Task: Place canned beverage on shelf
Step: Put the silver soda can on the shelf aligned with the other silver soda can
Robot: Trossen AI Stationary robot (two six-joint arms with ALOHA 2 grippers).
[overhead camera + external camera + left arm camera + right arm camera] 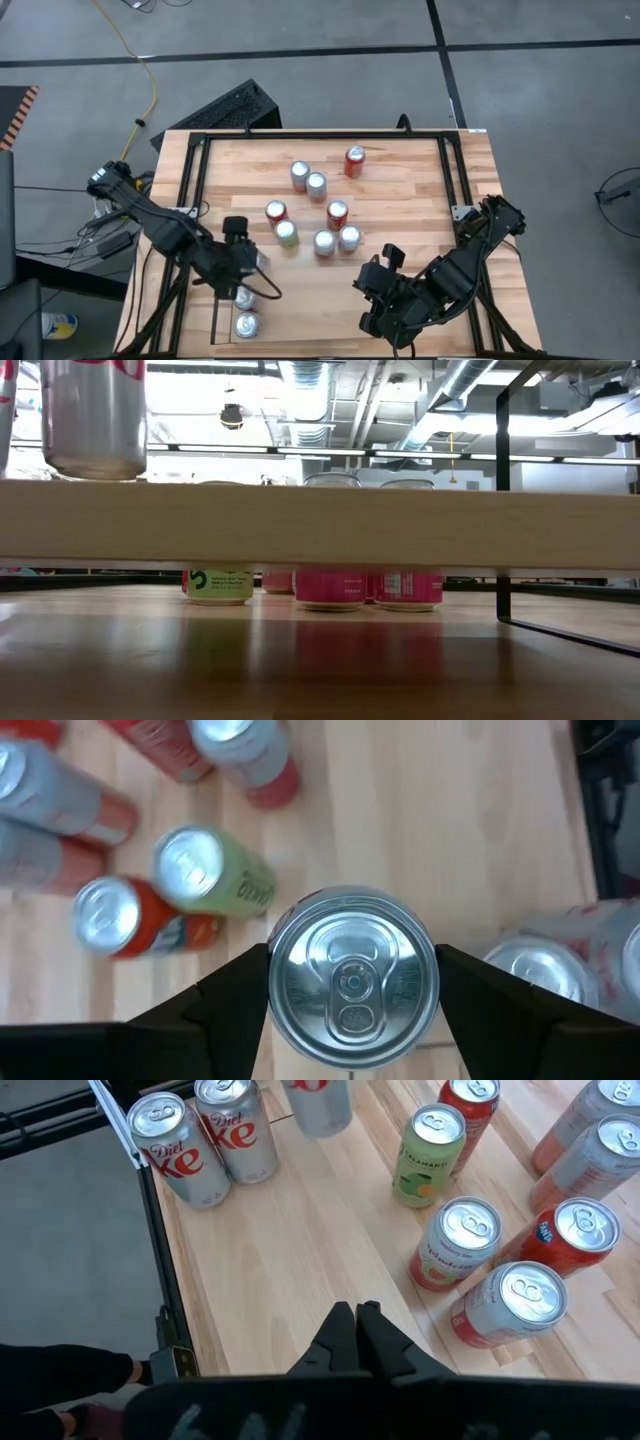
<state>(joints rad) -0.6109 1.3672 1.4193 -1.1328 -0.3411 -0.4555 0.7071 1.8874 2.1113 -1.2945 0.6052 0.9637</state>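
My left gripper (252, 262) is at the table's near left, shut on a silver canned beverage (352, 982) that stands upright between its fingers. Beside it, two silver Diet Coke cans (245, 297) (246, 325) stand on the shelf (217, 318), a raised wood board along the table's near side. The low view shows the shelf's wood plank (320, 525) with a silver can (95, 415) on it. My right gripper (357, 1318) hangs shut above the near right of the table (368, 282) and touches nothing. My left gripper pinches the can between its two fingers (232, 990), which lie on opposite sides of the can's wall just below the top rim (274, 982). The fingers come slanting down from the table's near left. The can stays upright; its base is clear of the wood.
Several cans stand upright in the middle of the table: a green one (286, 232), red ones (276, 211) (337, 213) (354, 160) and silver ones (300, 175) (324, 243). A black metal frame (320, 135) runs round the tabletop. Bare wood of the shelf lies below my right gripper.
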